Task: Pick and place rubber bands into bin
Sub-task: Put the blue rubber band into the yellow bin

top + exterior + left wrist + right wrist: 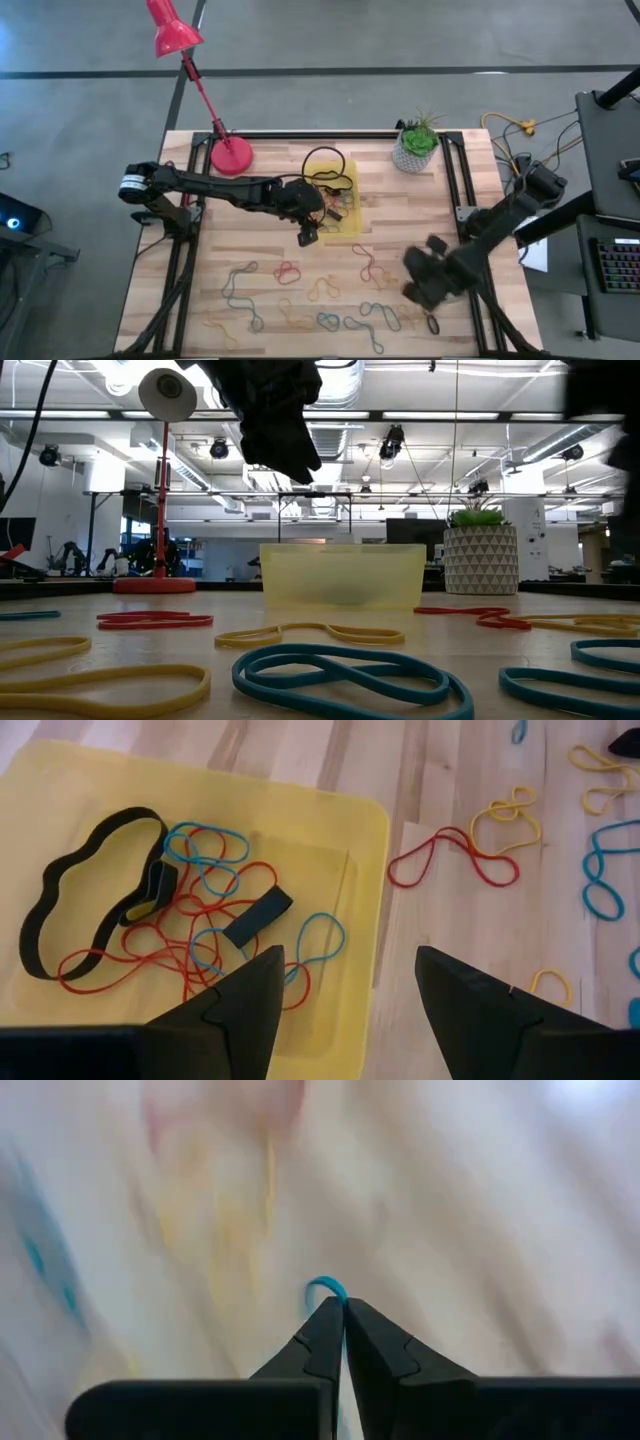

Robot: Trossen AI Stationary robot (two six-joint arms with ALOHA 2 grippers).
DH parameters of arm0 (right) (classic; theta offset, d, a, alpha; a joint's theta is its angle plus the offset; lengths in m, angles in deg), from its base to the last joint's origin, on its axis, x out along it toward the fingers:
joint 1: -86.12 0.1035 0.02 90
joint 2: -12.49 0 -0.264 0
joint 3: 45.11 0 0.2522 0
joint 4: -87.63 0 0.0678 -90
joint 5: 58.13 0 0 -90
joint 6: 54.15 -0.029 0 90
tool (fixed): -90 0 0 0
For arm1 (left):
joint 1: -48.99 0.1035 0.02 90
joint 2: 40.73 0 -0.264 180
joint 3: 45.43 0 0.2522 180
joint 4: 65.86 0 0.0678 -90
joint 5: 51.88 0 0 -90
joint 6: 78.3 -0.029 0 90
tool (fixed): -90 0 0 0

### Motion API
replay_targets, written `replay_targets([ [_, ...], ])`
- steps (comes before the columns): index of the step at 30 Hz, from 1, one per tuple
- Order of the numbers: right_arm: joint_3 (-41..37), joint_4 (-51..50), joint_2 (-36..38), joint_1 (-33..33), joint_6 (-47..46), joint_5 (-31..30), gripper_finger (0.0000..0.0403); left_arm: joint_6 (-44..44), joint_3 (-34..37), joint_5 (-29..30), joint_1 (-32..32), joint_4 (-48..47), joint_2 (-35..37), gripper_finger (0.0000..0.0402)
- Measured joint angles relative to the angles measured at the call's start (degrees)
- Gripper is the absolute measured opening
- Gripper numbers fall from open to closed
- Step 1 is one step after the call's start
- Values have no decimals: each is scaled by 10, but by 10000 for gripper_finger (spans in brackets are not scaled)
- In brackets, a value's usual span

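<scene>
L gripper (345,985): half open, empty, over bin (375,870) edge.
R gripper (343,1312): shut on blue band (326,1287).
Writing: none legible.

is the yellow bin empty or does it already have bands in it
Not empty: the bin holds a wide black band plus tangled red and blue bands.

One yellow bin (349,178) sits on the table (470,180), with one red desk lamp (231,154) and one potted plant (415,146). Roughly a dozen rubber bands (288,271) lie loose on the wood. Several more are tangled inside the bin, including one wide black band (90,885); their exact number cannot be told.
</scene>
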Motion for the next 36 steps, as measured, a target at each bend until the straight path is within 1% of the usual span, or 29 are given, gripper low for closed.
replay_targets([
  [2,17,-9,7,-51,24,-52,8,0,0,0,0,0,0,211],
  [4,36,3,7,-108,70,-84,8,0,0,0,0,-1,0,211],
  [7,73,53,8,-203,188,-109,8,0,0,0,0,-4,0,211],
  [10,112,110,4,-284,313,-112,8,1,0,0,-3,-17,2,211],
  [13,151,149,3,-343,404,-87,8,3,0,1,-12,-53,12,210],
  [15,168,170,3,-374,451,-70,8,4,0,6,-20,-90,23,210],
  [17,175,188,3,-399,479,-65,8,11,0,21,-28,-111,34,210],
  [19,178,202,2,-420,484,-41,8,21,0,41,-35,-137,41,210],
  [22,173,208,-13,-443,470,33,8,34,1,66,-46,-162,55,210],
  [25,165,208,-41,-445,434,92,10,36,2,78,-54,-173,65,210],
  [27,165,211,-63,-441,415,127,17,44,7,79,-57,-179,68,210],
  [29,169,208,-87,-432,406,147,35,52,16,79,-60,-178,72,210],
  [33,192,202,-118,-409,415,155,89,74,45,79,-63,-180,77,210],
  [36,217,156,-123,-388,454,183,133,85,65,76,-68,-185,78,210],
])
